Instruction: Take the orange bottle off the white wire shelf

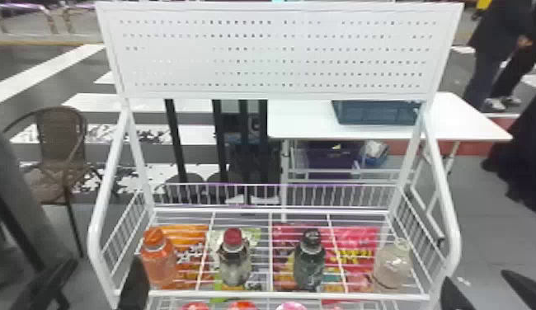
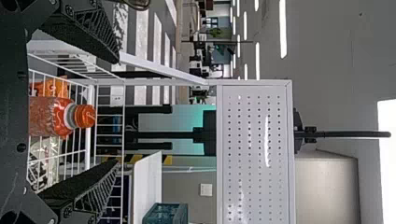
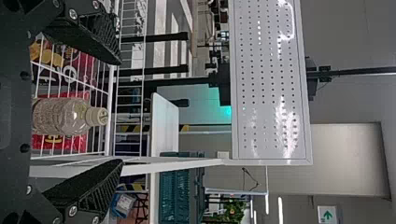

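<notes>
The orange bottle (image 1: 159, 261) stands upright on the white wire shelf (image 1: 287, 294), near its left end. In the head view, the left gripper (image 1: 105, 261) is at the front left corner of this shelf, and one of its fingers (image 1: 134, 284) is close to the bottle, on its left side. In the left wrist view, the left gripper (image 2: 116, 111) has its fingers released and wide apart, and the orange cap is seen in the space between them, farther off. The right gripper (image 1: 476, 276) is at the front right corner, outside the shelf, and its fingers are also parted widely; its wrist view shows a bottle with a pale cap (image 1: 393, 264) beyond them. On the same shelf, between these two bottles, stand a bottle with a dark red cap (image 1: 234, 259) and a bottle with a black cap (image 1: 309, 261), each one apart from its neighbours. Colourful packets (image 1: 353, 251) show at the wires around the bottles; I cannot tell if they lie on or under them. Above the shelf there is a white panel with small holes (image 1: 275, 53). Behind stands a white table (image 1: 300, 123) with a teal crate (image 1: 376, 113) on it, and at the left there is a brown chair (image 1: 59, 132).
</notes>
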